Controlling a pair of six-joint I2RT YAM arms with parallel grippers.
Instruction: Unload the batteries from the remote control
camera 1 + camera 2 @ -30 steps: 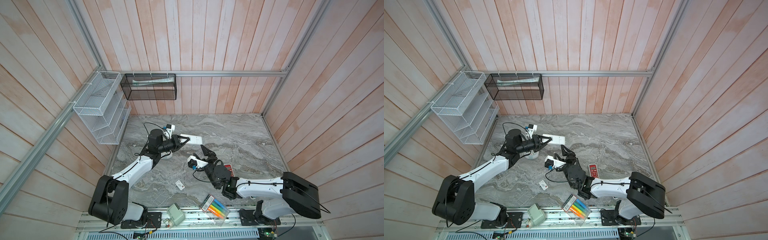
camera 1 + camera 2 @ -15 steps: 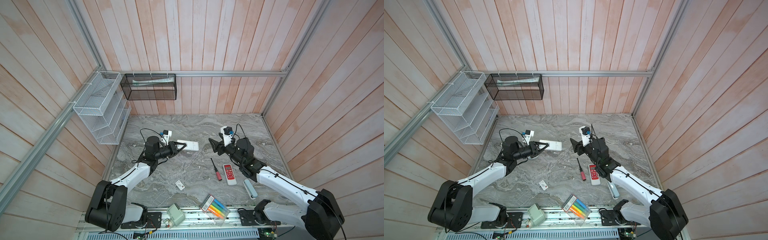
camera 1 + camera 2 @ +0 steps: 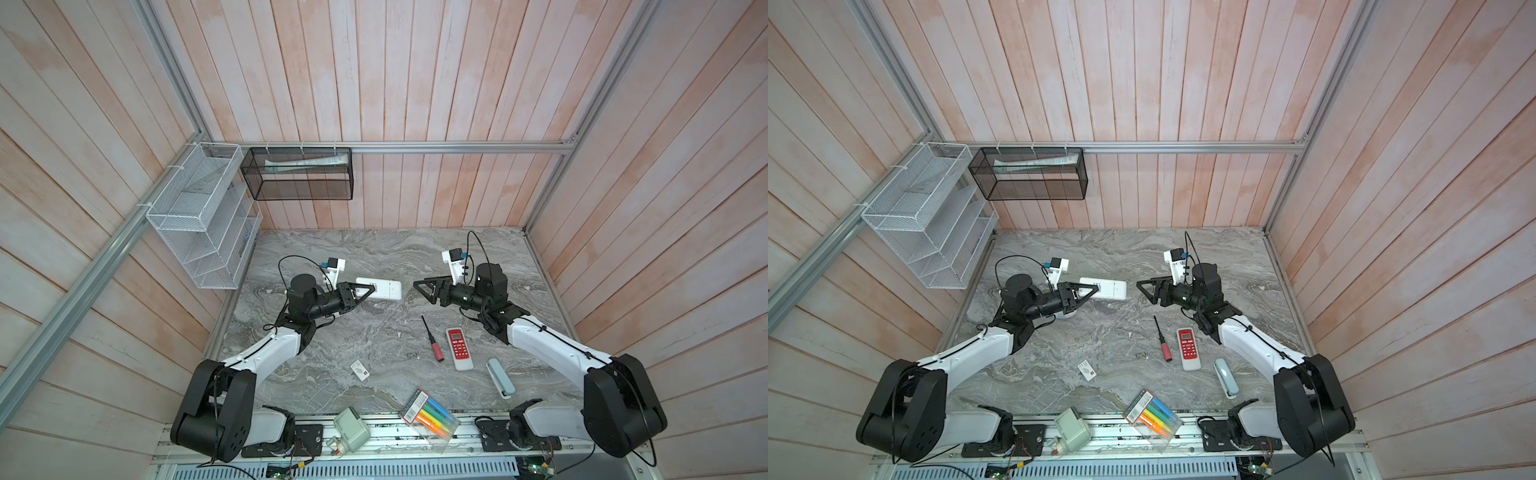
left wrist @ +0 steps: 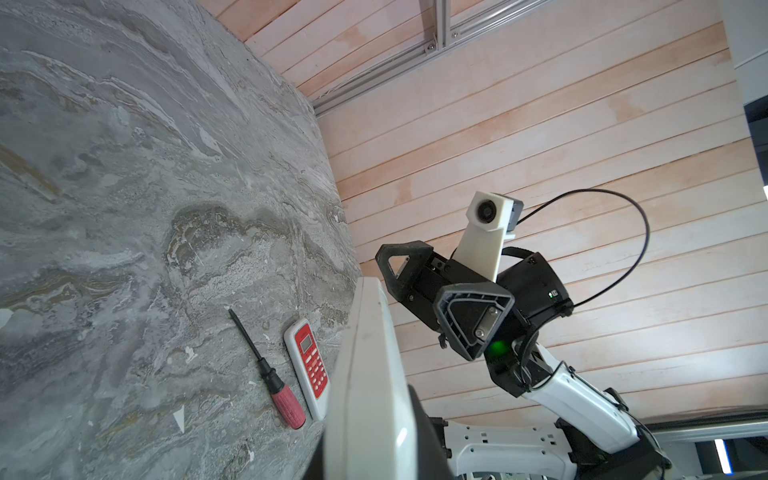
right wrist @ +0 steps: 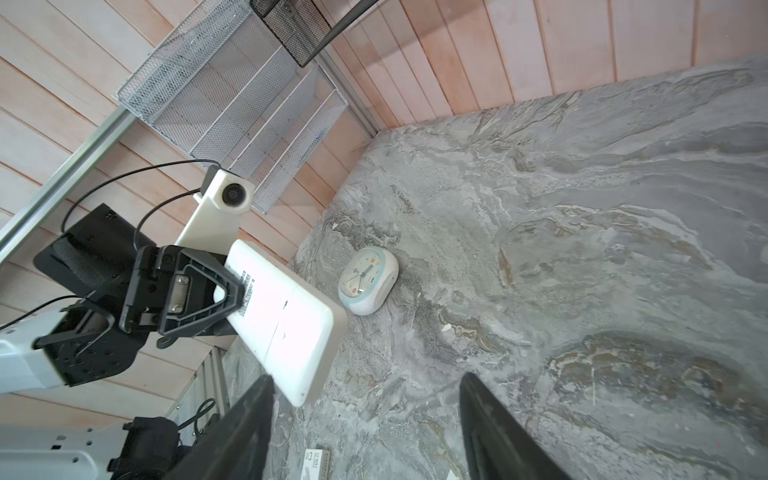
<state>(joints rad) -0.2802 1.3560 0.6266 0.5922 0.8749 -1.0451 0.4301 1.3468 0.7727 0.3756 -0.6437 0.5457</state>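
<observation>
Both top views show the left gripper (image 3: 368, 290) clamped on one end of a white remote control (image 3: 385, 289). It holds the remote lifted off the marble table (image 3: 374, 257), roughly level, with the free end pointing toward the middle. The right gripper (image 3: 420, 291) faces it from the right, near but not touching, and hangs in the air with its jaws spread and nothing between them. In the right wrist view its two dark fingers (image 5: 249, 428) stand wide apart, with the remote's free end just ahead of one. That view also shows the remote's plain back with a thin seam across it — the batteries are hidden in every view. On the table by the right arm lie a red-handled screwdriver (image 3: 432, 345), a small red remote (image 3: 458, 348) just beside it, and a pale blue case (image 3: 500, 377) nearer the front edge. A round clock (image 5: 368, 280) sits on the table near the left arm.
</observation>
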